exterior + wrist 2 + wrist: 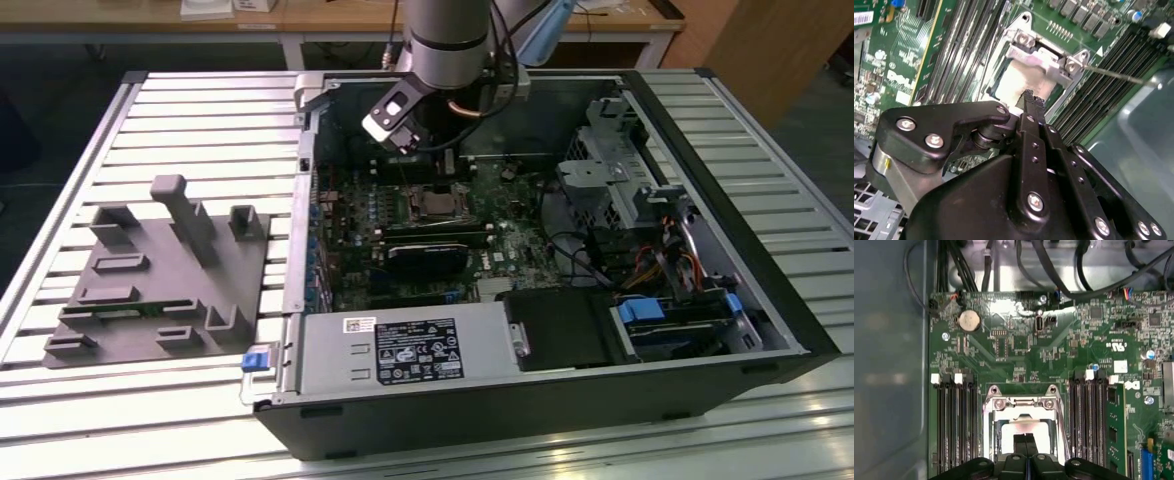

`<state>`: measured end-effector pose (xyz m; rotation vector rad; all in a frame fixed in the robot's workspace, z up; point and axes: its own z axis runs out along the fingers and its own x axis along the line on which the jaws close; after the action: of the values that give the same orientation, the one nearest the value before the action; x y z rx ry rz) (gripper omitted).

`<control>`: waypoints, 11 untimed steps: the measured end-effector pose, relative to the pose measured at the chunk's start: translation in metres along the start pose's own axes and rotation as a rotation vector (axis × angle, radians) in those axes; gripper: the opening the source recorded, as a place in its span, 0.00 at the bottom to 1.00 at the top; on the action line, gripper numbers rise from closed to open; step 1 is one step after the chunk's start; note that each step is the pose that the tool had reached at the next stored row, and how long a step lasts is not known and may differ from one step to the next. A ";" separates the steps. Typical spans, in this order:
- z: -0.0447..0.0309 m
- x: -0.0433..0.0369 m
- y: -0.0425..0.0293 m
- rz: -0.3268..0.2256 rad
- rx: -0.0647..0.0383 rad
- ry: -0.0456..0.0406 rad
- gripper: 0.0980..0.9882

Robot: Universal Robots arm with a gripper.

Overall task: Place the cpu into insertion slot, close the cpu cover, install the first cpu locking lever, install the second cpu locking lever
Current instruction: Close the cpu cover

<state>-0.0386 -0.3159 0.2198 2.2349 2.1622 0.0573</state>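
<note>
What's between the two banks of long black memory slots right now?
In the first wrist view: the small square silver-rimmed insertion slot, the pale silvery-tan cpu showing inside it, and the black gripper over that.

The cpu [1023, 426] lies in insertion slot [989, 436].

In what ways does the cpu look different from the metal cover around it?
The cpu has a pale, dull tan face; the cover is bright silver. The cpu is a solid plate; the cover is a frame with a square window, through which the cpu shows. The cpu face is plain; the cover carries two round fasteners at one end. Both are flat, square metal parts.
</note>
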 end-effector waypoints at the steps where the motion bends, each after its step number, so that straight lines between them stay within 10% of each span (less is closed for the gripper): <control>1: 0.0009 0.0000 -0.0012 0.000 0.000 0.0000 0.01; 11: 0.0019 -0.0001 -0.0025 -0.009 0.000 0.0005 0.01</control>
<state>-0.0410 -0.3159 0.2177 2.2249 2.1729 0.0576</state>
